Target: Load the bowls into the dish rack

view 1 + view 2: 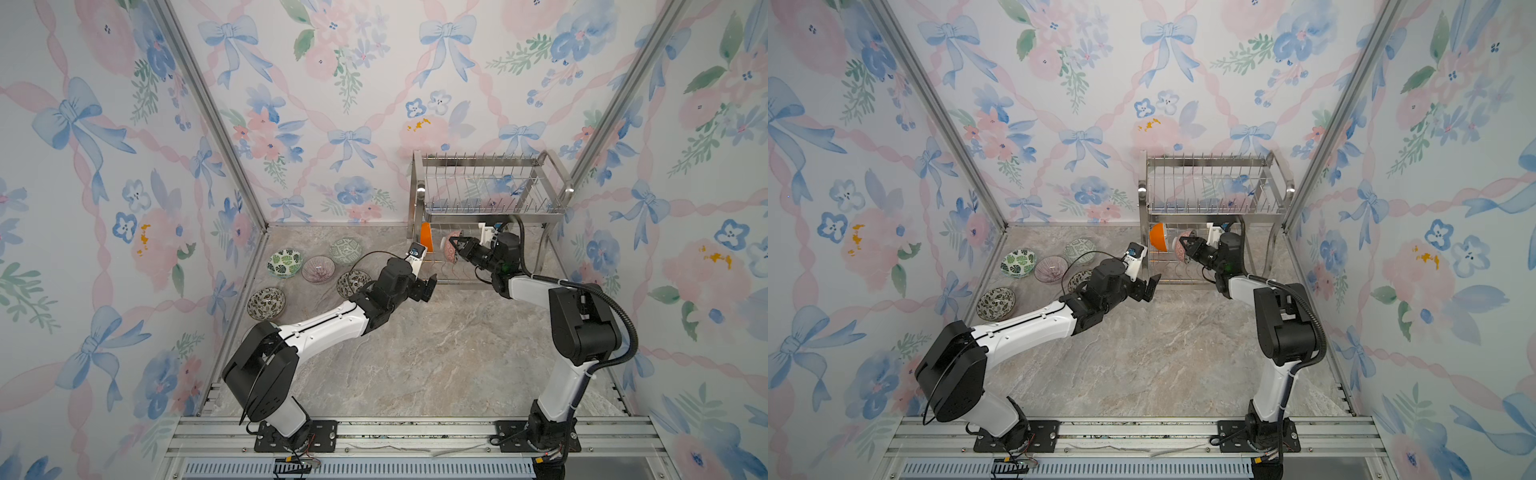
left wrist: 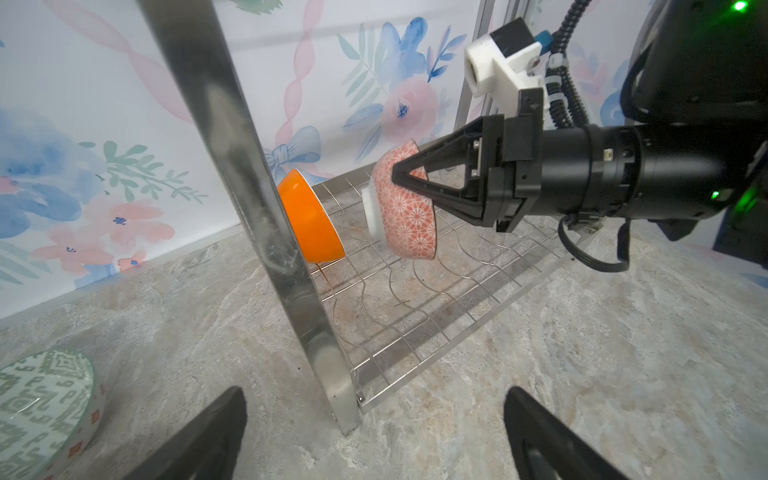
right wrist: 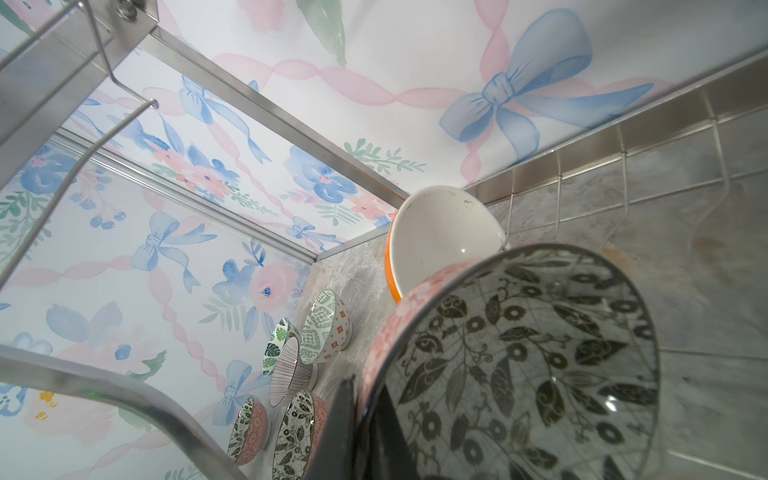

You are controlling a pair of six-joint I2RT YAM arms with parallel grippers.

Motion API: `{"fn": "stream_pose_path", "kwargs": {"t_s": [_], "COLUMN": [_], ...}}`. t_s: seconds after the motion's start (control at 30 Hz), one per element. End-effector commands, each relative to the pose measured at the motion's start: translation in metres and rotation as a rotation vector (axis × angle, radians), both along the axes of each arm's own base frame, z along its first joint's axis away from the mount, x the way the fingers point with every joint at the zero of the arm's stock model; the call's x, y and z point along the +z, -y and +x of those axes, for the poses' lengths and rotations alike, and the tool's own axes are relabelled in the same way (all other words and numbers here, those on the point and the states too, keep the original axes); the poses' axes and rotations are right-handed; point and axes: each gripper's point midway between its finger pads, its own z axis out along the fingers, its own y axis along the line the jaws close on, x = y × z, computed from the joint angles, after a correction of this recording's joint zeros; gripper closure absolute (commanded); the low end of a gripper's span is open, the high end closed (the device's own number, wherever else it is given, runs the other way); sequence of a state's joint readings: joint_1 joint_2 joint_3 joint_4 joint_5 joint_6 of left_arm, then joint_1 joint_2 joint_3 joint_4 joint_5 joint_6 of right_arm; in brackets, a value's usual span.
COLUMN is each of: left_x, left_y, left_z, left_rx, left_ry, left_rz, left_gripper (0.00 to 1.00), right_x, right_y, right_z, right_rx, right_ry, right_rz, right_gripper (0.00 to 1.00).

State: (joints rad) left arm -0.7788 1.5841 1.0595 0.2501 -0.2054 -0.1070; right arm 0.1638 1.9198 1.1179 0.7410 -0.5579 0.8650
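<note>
**Rack** [image 1: 490, 212]: two tiers. No bowl is seen in the upper tier.

**Orange bowl** [image 2: 309, 224]: stood on edge at the lower tier's left end and counted as loaded.

**Pink bowl** [image 2: 409, 216]: held tilted over the lower-tier wires, just beside the orange bowl and apart from it. Its rim is pinched by the right gripper [image 2: 395, 176]. Contact with the wires cannot be told.

**Left gripper** [image 2: 374, 395]: fingers spread wide, nothing held, placed near the rack's front leg [image 2: 257, 216].

**Outstanding:** five bowls [image 1: 318, 269] are counted on the table [image 1: 415, 353], well left of the rack.

**Progress:** judged early, with one placed, one nearly placed and five left.
</note>
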Motion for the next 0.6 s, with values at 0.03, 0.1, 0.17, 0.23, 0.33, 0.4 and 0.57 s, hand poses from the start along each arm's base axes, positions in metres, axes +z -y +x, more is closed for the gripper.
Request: {"fn": "stream_pose_path", "kwargs": {"t_s": [0.03, 0.1, 0.17, 0.23, 0.33, 0.4, 0.57], "left_x": [0.005, 0.004, 0.003, 0.002, 0.003, 0.004, 0.002], "left_y": [0.008, 0.009, 0.008, 0.008, 0.01, 0.01, 0.009], "left_z": [0.006, 0.006, 0.006, 0.005, 0.003, 0.003, 0.003], "left_rx": [-0.012, -0.016, -0.017, -0.019, -0.034, -0.035, -0.034], "left_ry": [0.043, 0.044, 0.044, 0.045, 0.045, 0.048, 0.05], "left_rz": [0.021, 0.029, 0.035, 0.038, 0.034, 0.036, 0.049], "left_gripper": [0.02, 0.02, 0.02, 0.02, 0.02, 0.02, 0.02], "right_x": [0.034, 0.033, 0.033, 0.03, 0.027, 0.027, 0.024], "right_y": [0.005, 0.008, 0.009, 0.01, 0.013, 0.014, 0.008], "right_z": [0.017, 0.021, 0.025, 0.03, 0.039, 0.045, 0.058], "right_rx": [0.007, 0.002, 0.004, 0.005, 0.002, 0.003, 0.033], "right_ry": [0.129, 0.136, 0.142, 0.135, 0.132, 0.133, 0.134], "right_rz": [0.074, 0.094, 0.109, 0.109, 0.125, 0.131, 0.155], "right_gripper": [1.0, 1.0, 1.0, 1.0, 1.0, 1.0, 1.0]}}
